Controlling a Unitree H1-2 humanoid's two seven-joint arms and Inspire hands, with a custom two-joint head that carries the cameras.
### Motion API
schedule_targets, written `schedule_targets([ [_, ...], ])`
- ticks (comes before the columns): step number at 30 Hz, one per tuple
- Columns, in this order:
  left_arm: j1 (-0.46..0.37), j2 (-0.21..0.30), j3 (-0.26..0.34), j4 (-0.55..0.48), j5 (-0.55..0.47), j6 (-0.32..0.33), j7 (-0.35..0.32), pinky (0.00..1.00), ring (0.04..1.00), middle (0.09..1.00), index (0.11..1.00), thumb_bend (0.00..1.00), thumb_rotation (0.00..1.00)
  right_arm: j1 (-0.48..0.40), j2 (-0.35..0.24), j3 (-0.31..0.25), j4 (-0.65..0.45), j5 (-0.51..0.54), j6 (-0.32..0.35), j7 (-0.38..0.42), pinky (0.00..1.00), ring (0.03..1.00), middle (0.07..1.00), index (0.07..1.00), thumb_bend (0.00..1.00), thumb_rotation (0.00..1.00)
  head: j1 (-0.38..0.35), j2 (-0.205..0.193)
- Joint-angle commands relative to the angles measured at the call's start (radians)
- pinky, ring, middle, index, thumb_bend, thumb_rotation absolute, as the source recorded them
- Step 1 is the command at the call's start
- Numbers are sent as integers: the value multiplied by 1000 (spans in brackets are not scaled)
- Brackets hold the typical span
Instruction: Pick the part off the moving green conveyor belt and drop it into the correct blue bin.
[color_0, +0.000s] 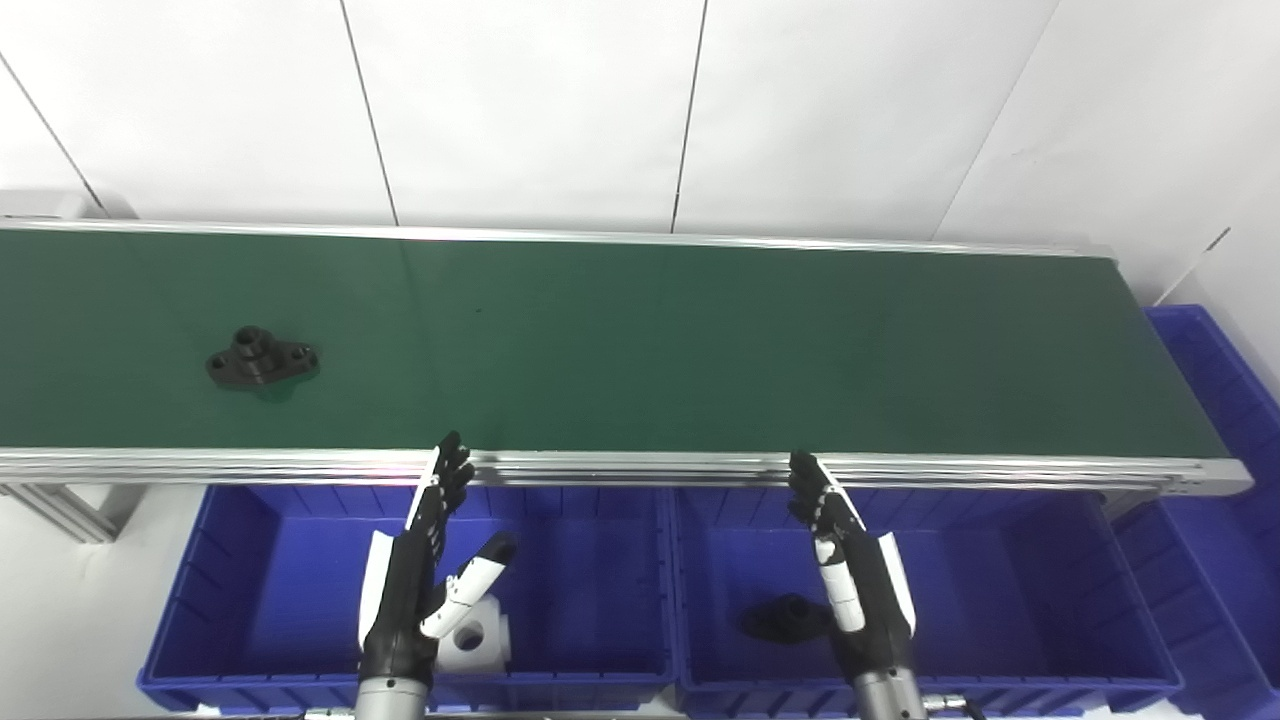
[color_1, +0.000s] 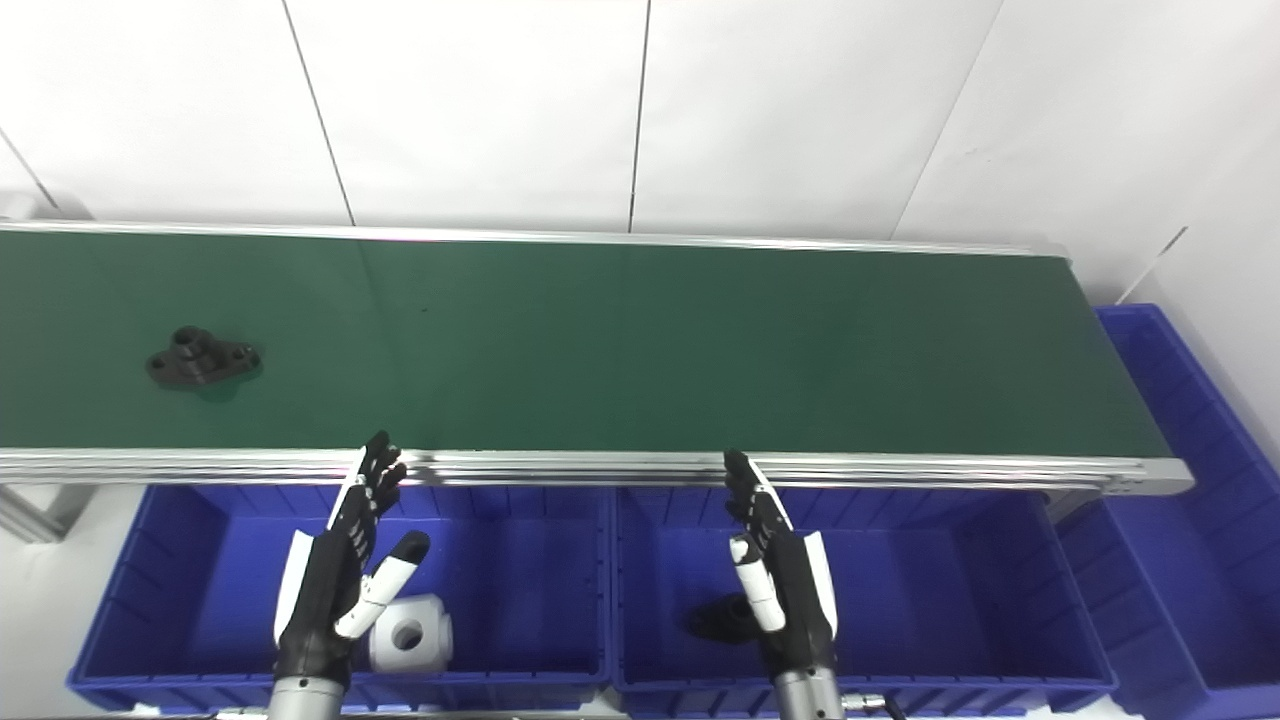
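A black flanged part (color_0: 262, 358) with a raised round hub lies on the green conveyor belt (color_0: 640, 350) at the far left. My left hand (color_0: 420, 575) is open and empty, held upright over the left blue bin (color_0: 250, 600), right of and nearer than the part. My right hand (color_0: 850, 570) is open and empty, held upright over the middle blue bin (color_0: 1020, 600). A white cylindrical part (color_0: 475, 635) lies in the left bin, partly behind my left hand. A black part (color_0: 780, 618) lies in the middle bin.
A third blue bin (color_0: 1225, 400) stands past the belt's right end. The belt's silver front rail (color_0: 640, 468) runs between my hands and the belt. A white panelled wall stands behind the belt.
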Motion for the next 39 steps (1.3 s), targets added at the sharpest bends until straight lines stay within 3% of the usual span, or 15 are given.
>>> schedule_targets([
  [1,-18,-10,-3,-15,-2,-46,10,923,940,969,948,631,769,-4,-4,-7,-17,-6,-63,-3,915,943,929,907,899,931,1,0],
  [9,-6,-21,0,-28,1,-35,14,997,982,991,934,623,816,-3,-7,-6,-13,-5,-64,0,918,941,929,907,903,928,-1,2],
  [39,-10,-22,-2,-10,0,-43,13,998,983,994,950,631,806,-6,-11,-2,0,3,-62,9,888,918,936,911,908,924,1,-11],
])
